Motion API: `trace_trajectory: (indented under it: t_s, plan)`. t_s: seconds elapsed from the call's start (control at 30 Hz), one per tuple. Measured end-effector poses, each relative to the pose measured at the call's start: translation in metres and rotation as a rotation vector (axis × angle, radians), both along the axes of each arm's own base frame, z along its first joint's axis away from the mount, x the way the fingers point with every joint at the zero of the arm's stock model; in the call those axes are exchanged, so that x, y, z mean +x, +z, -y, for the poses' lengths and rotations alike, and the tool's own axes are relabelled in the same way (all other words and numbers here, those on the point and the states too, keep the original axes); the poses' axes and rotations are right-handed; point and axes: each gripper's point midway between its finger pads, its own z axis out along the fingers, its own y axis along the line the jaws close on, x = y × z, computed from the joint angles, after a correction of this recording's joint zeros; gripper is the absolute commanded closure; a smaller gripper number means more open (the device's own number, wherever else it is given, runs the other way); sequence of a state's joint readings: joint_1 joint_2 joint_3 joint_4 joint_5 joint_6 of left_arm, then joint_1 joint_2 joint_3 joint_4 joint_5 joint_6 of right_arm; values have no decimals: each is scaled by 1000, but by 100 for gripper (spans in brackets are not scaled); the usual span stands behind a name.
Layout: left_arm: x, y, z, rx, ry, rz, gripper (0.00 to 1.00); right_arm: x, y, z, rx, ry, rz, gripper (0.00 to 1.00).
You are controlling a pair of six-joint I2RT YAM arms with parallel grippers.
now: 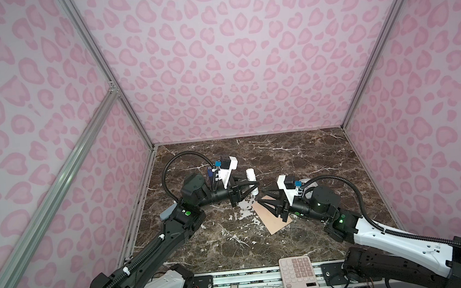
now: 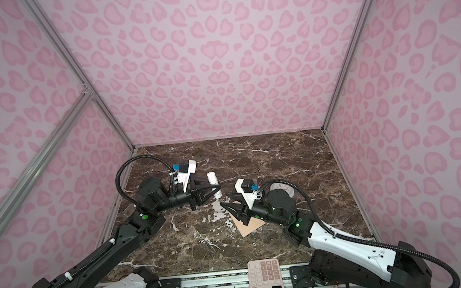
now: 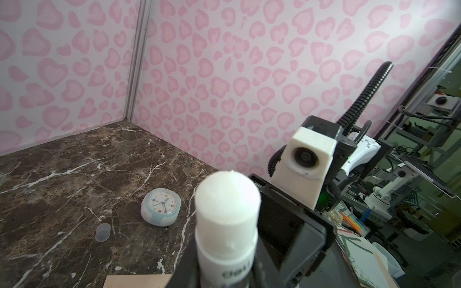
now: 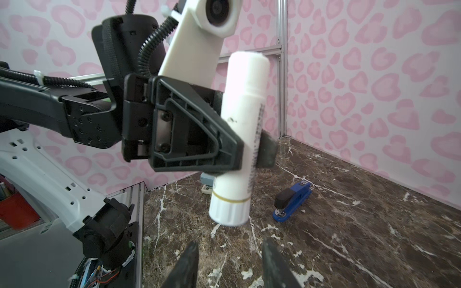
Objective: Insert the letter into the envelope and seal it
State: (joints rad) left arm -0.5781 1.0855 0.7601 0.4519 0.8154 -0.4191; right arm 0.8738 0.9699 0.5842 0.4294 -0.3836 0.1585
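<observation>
Dark marble tabletop, pink heart-print walls. Left gripper clamps an uncapped glue stick, likely readied for sealing. Right gripper, jaws apart and empty, hovers over the flat peach envelope.

— Anything legible here?
— Hardly. The glue stick has grey lettering on its barrel, between the fingers of the left gripper, and though cut off and blurred, it reads 'deli'.
— The calculator? The clock?
— Key marks and dial numerals are too small to read.
</observation>
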Motion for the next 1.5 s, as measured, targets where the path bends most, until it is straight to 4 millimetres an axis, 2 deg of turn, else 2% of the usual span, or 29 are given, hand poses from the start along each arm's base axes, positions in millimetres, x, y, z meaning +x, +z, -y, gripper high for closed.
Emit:
trace_trajectory:
  t_s: [0.33,0.6,1.2,1.37,1.5]
  plan:
    - [-12,7,3,-35,-86,22,96,-1,5,-8,39,50,-9,57]
    - [-14,4,4,-32,-105,10,96,-4,14,-14,74,95,-11,58]
    - [-14,2,5,-32,-108,2,96,-2,14,-17,80,97,-36,77]
    - [-10,6,3,-43,-62,12,96,6,18,-16,66,37,-21,86]
    - [0,11,2,-53,28,21,96,17,22,-18,38,-44,11,86]
